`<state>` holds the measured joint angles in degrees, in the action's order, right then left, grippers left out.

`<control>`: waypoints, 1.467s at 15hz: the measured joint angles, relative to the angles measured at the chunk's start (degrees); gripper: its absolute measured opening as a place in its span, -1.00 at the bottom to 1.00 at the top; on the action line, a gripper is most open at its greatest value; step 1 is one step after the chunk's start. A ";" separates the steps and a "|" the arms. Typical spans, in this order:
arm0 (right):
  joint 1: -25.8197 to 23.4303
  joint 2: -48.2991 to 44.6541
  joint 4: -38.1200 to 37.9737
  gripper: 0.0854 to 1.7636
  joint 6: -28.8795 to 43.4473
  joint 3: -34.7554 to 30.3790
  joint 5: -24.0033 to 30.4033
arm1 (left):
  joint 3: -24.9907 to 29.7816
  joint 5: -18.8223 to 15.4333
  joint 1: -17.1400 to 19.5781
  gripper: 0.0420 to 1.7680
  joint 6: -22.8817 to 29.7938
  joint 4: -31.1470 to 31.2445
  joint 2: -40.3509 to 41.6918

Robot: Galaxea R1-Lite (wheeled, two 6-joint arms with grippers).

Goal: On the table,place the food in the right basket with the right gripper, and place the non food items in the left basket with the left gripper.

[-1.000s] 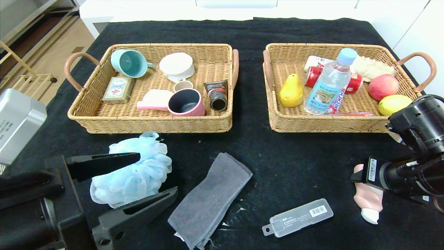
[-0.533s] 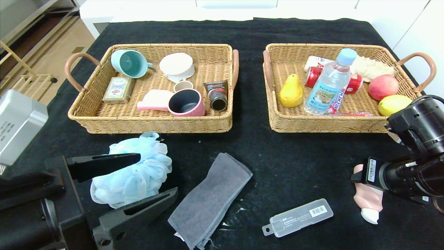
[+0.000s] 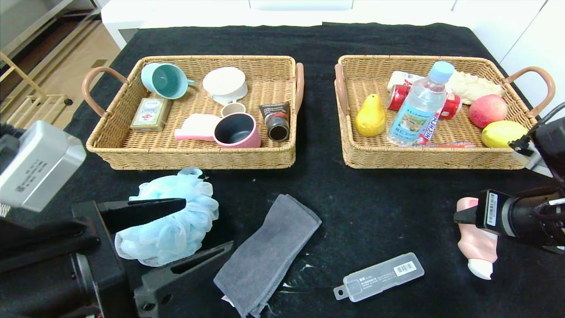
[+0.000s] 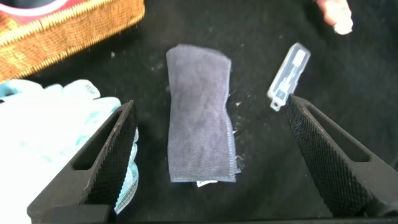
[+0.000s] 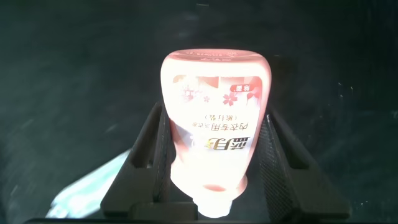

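Note:
My right gripper hangs at the table's right front, shut on the pink squeeze tube; in the right wrist view the tube sits between the two fingers, cap toward the palm. My left gripper is open at the front left, above the table. One of its fingers is over the blue bath pouf, and the grey towel shows below the gap. The plastic case lies at the front. The yellow pear and water bottle are in the right basket.
The left basket holds cups, a card box, a dark tube and a white lid. An apple, a lemon, red cans and snack packs share the right basket. Black cloth lies bare between the baskets and the front items.
My right arm has drawn back to the right and the pink tube has shifted with it. My left gripper has crept slightly right, still open.

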<state>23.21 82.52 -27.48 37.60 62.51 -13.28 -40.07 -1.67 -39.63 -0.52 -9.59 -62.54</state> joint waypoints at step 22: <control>23.28 18.55 14.45 -0.07 -21.83 17.88 -0.28 | -0.35 0.02 0.09 0.94 -0.10 -0.16 1.77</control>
<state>46.49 101.07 -13.03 15.76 80.40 -13.56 -40.42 -1.65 -39.55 -0.62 -9.75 -60.77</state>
